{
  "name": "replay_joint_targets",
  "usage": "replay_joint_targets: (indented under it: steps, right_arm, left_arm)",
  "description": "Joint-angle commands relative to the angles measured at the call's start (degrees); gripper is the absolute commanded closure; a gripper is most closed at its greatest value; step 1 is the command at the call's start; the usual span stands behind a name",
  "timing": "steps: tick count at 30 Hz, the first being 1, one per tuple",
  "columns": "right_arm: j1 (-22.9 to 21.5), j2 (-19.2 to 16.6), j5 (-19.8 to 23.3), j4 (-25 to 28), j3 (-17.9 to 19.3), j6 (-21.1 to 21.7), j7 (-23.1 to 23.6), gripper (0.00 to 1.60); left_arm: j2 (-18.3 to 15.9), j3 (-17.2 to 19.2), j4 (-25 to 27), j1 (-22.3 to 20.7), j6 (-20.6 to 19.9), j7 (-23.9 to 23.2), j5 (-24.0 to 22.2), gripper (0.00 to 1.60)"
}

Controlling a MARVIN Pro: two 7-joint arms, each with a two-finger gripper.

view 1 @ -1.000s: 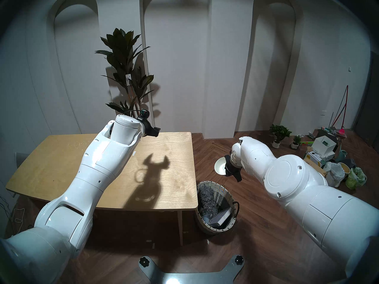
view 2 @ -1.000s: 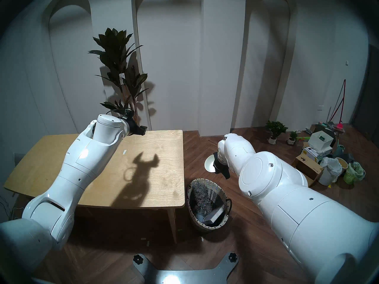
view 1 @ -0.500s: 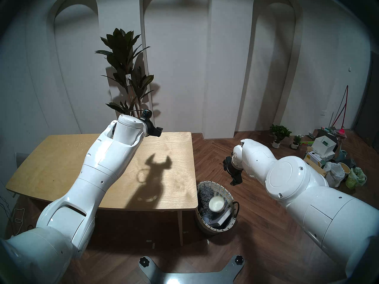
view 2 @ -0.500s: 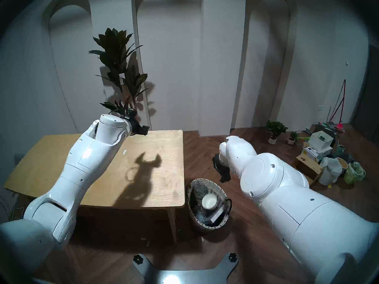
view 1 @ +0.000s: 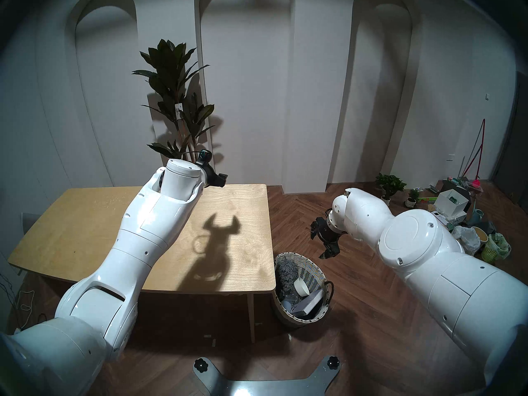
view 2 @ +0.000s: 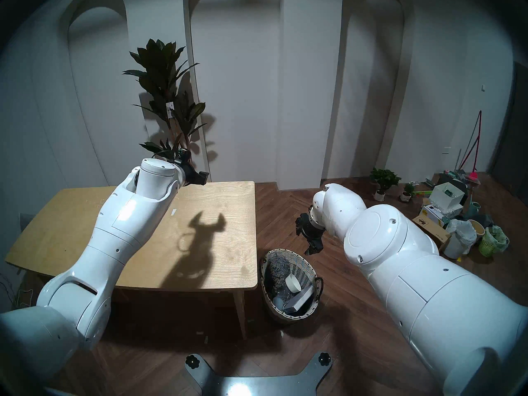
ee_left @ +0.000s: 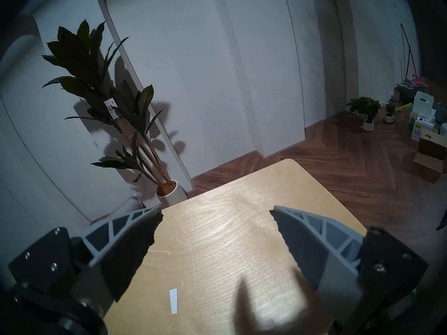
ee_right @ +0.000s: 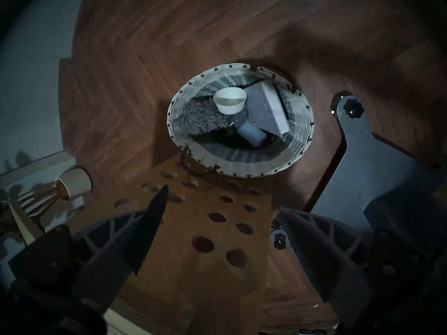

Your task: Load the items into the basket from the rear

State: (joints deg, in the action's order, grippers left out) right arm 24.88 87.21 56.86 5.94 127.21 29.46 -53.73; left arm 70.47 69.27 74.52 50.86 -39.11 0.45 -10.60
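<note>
Bowl (ee_right: 229, 100) lay in basket (ee_right: 242, 167); my right claw (ee_right: 220, 206) gaped empty. Loading probably finished; next, withdraw clear.

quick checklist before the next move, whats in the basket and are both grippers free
1. Bowl inside the wicker basket, tilted against the other items: ok.
2. Lavender box in the basket, leaning on its wall: ok.
3. Spray bottle in the basket; trigger head hidden: ok.
4. Right gripper open, empty, above the basket: ok.
5. Left gripper open, empty, over the table: ok.
6. No items left on the tabletop: ok in the head views, though the left arm hides part of it.
</note>
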Motion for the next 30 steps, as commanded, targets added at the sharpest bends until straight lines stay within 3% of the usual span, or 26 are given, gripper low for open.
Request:
replay_joint_targets:
  steps: [1,4,6,7,13,30]
  right_arm:
    - [-6.2,0.7,2.2,2.1,1.5,6.6,-0.6,0.0]
    - [-8.1,1.0,1.6,2.8,0.7,10.2,-0.4,0.0]
    - [-8.0,1.4,1.2,3.5,0.2,10.4,-0.2,0.0]
    - [-9.4,1.9,-0.5,3.3,-1.5,12.3,0.2,0.0]
    - [-8.8,4.7,-4.6,5.1,-6.8,14.1,2.2,0.0]
    - [-5.0,8.3,-12.6,9.1,-16.4,13.1,11.1,0.0]
  left_arm:
    - [2.7,1.5,-0.1,-1.9,2.6,3.1,0.1,0.0]
    - [3.7,1.7,-0.7,-2.0,3.4,4.4,0.1,0.0]
    - [3.9,1.8,-0.9,-2.0,3.6,4.6,0.2,0.0]
    - [4.4,1.9,-1.4,-2.0,4.0,5.4,0.2,0.0]
    - [4.7,2.3,-2.1,-2.0,4.4,6.1,0.2,0.0]
    - [6.4,4.0,-4.4,-2.2,6.6,9.5,0.3,0.0]
